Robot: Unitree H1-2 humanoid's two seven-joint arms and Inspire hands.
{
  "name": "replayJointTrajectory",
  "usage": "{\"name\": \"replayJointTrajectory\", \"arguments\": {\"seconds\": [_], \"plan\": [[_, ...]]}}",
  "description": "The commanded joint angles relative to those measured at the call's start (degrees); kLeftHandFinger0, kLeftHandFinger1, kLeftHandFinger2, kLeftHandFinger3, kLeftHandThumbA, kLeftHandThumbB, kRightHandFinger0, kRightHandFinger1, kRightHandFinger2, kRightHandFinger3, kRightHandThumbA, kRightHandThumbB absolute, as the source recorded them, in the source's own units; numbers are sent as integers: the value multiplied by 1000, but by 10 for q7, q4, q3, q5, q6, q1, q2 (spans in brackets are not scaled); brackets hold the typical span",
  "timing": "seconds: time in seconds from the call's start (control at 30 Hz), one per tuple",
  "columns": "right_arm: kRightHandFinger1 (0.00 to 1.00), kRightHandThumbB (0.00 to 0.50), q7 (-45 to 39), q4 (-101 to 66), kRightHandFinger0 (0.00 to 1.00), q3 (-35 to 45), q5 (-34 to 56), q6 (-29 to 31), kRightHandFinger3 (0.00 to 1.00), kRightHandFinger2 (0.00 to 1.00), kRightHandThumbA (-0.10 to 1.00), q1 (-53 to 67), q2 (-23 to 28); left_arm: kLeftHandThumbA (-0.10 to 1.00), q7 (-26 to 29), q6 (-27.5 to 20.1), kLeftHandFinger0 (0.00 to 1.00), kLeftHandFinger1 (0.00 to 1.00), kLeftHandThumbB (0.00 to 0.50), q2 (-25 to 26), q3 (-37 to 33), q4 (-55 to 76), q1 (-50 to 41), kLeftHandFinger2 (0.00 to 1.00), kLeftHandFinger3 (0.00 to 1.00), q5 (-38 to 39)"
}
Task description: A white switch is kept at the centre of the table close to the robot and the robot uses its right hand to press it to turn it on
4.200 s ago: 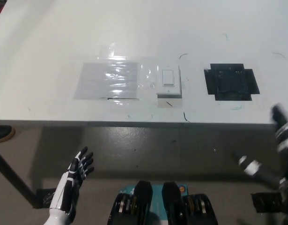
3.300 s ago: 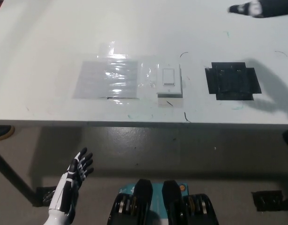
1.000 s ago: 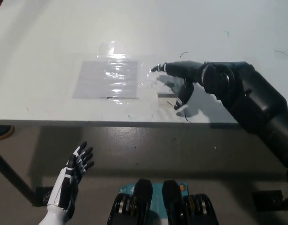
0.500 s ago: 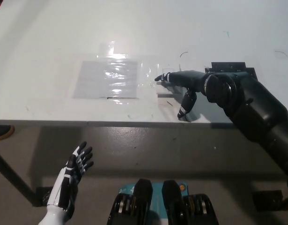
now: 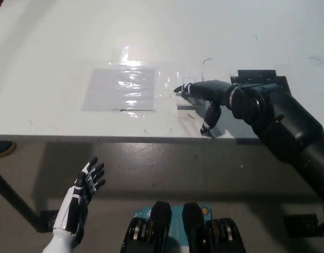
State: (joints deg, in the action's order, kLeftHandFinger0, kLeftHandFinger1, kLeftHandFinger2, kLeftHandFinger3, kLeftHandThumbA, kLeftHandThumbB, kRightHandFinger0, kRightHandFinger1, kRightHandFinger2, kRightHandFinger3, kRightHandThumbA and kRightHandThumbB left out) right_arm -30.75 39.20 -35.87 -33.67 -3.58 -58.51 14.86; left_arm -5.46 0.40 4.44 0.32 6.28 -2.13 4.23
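The right hand (image 5: 206, 95) lies over the switch (image 5: 187, 84) near the table's (image 5: 56, 47) front edge at its middle, its fingers stretched out together over it and the thumb apart, while the left hand (image 5: 80, 197) rests open below the edge, far off.

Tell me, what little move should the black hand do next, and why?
Probably press down a bit with the outstretched fingers. The right hand already lies over the white switch, fingertips at its face, so no more reaching seems needed. Whether the switch has flipped is hidden. The left hand rests open below the table edge.
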Motion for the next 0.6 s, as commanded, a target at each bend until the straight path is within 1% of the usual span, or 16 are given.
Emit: {"name": "replayJointTrajectory", "arguments": {"seconds": [0.0,0.03,0.1,0.2,0.37,0.47,0.57], "plan": [[1000,347,-16,-5,1000,0,-7,0,1000,1000,1000,5,8,1000,-3,-8,1000,1000,14,5,2,18,5,1000,1000,4],[1000,346,-18,-6,1000,-1,-8,-1,1000,1000,1000,8,8,1000,-4,-7,1000,1000,12,4,2,18,5,1000,1000,7],[1000,360,-21,-3,1000,-2,-8,-2,1000,1000,1000,14,8,1000,-5,-13,1000,1000,1,6,0,17,2,1000,1000,3],[1000,361,-21,-1,1000,-7,-14,-3,1000,1000,1000,27,6,1000,-5,-8,1000,1000,16,5,1,18,-6,1000,1000,5],[1000,343,-31,-7,1000,-9,-14,-8,1000,1000,1000,37,8,1000,-6,-17,1000,1000,12,6,-1,13,-17,1000,1000,2],[1000,365,-39,-12,1000,-10,-14,-7,1000,1000,1000,32,12,1000,-5,-15,1000,1000,22,5,-2,12,-18,1000,1000,-1],[1000,361,-48,-16,1000,-9,-13,-13,1000,1000,1000,24,11,1000,-6,-18,1000,1000,21,4,0,10,-18,1000,1000,5]]}}
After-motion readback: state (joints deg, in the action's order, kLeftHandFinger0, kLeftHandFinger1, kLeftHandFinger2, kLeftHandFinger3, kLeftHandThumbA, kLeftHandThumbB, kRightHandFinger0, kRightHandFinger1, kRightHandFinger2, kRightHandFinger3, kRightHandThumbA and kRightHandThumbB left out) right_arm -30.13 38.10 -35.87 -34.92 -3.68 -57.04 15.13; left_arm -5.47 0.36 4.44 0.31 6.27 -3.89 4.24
